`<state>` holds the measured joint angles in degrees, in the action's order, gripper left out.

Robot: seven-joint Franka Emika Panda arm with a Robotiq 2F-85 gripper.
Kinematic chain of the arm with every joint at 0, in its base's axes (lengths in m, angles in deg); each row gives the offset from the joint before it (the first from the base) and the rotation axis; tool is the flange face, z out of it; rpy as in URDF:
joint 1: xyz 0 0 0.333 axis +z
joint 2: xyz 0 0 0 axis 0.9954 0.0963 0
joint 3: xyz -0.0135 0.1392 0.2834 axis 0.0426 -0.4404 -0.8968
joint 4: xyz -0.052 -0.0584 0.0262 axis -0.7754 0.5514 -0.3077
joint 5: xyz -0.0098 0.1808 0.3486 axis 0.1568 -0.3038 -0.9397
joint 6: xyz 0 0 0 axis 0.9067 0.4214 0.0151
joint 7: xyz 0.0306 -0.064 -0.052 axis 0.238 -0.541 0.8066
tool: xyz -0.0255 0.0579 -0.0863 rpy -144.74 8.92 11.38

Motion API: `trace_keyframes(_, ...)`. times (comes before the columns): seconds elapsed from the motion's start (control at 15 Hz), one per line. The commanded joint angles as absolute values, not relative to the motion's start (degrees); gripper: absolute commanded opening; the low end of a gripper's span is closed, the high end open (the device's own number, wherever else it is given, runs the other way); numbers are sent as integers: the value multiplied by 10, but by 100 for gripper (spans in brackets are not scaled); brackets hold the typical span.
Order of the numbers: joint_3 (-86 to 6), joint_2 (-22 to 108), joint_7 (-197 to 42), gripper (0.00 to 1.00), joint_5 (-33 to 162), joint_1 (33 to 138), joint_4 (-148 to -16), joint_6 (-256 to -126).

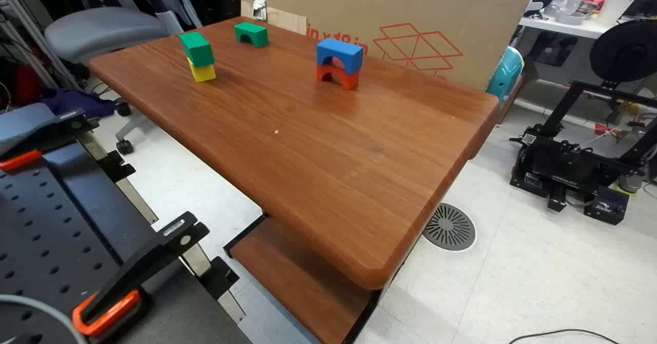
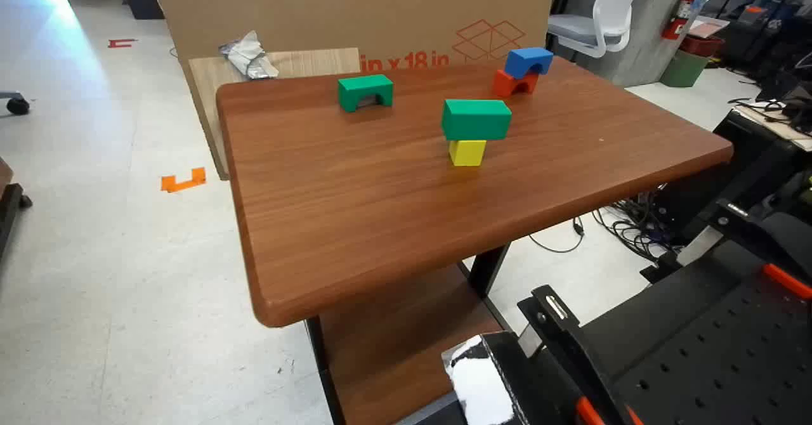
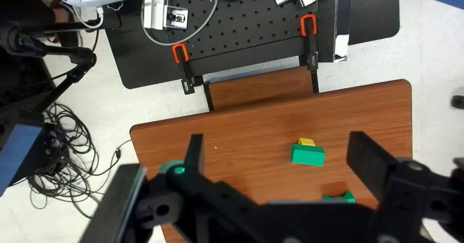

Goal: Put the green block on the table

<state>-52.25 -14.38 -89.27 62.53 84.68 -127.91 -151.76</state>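
Two fingers of the gripper: spread wide, holding nothing.
Green rectangular block: overhangs the yellow block beneath; best pinched squarely, lifted straight, lowered flat onto the wooden table.
Green arch block: keep fingers clear.

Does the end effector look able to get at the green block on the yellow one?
Probably yes: the end effector is open, nothing lies on the green block, and its sides look free above the yellow block.

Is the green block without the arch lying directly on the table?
No, the green block rests on the yellow block in both exterior views.
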Motion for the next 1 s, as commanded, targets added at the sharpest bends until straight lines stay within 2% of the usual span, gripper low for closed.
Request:
trace_keyframes(0.0, -522, -143, -893, 100, 626, 848, -1277, -1516)
trace_keyframes(0.93, -538, -128, -910, 100, 633, 847, -1291, -1545)
